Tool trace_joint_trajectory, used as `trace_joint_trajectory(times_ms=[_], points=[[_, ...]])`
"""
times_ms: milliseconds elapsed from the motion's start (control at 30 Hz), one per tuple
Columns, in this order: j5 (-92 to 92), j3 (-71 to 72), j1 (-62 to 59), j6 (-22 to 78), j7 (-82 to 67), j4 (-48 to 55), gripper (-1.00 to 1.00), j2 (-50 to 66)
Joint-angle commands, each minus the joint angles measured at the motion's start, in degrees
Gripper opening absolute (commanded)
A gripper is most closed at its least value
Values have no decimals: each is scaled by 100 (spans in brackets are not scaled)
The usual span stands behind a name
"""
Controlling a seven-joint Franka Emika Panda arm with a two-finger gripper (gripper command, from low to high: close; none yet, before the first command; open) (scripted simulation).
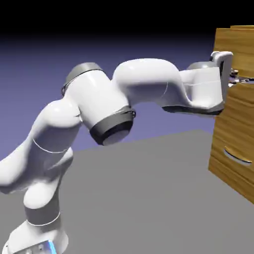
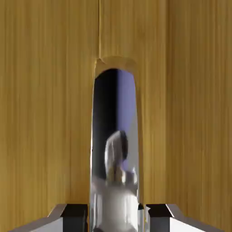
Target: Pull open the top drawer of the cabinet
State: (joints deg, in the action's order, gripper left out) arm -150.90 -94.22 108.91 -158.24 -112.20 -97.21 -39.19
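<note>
- The white Franka arm's two-finger gripper (image 1: 233, 79) is reaching level to the upper part of the tall, boxy cabinet of golden-brown wood grain (image 1: 238, 129), which is standing at the right edge of the exterior view.
- In the hand view, the curved silver bar handle (image 2: 115, 136) of the top drawer (image 2: 45, 113) is running up between the two small grey finger tips (image 2: 68, 213); the jaws are clamping narrowly on that bar, with wood grain filling the rest of the picture.
- In the exterior view the fingers themselves are mostly hidden behind the hand, so the grip is being read from the hand view.
- Step in hand, as a judgement: the handle is seized and the pull is about to start.
- To do it well, the hand should be drawing straight back along the drawer's travel, keeping level and square to the front, so that the bar is not slipping out or twisting in the jaws.
- A slow, steady pull is lowering the risk of the drawer binding.
- Count: one cabinet; one arm with one gripper; two finger tips showing.
- Two silver handles are showing in all, the gripped one and one on the lower drawer front (image 1: 237, 158).
- How many drawers lie out of frame cannot be told.
</note>
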Motion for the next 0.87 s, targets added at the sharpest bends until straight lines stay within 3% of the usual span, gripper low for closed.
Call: trace_joint_trajectory(times_ms=[0,333,700,733,833], points=[[-27,157,-208,28,79,-175,-100,54],[-84,1884,-2284,308,402,-1745,-100,145],[341,3863,-4560,580,-35,-3620,-100,-720],[341,3863,-4560,580,-35,-3620,100,-720],[493,4194,-4975,567,-154,-3975,100,-964]])
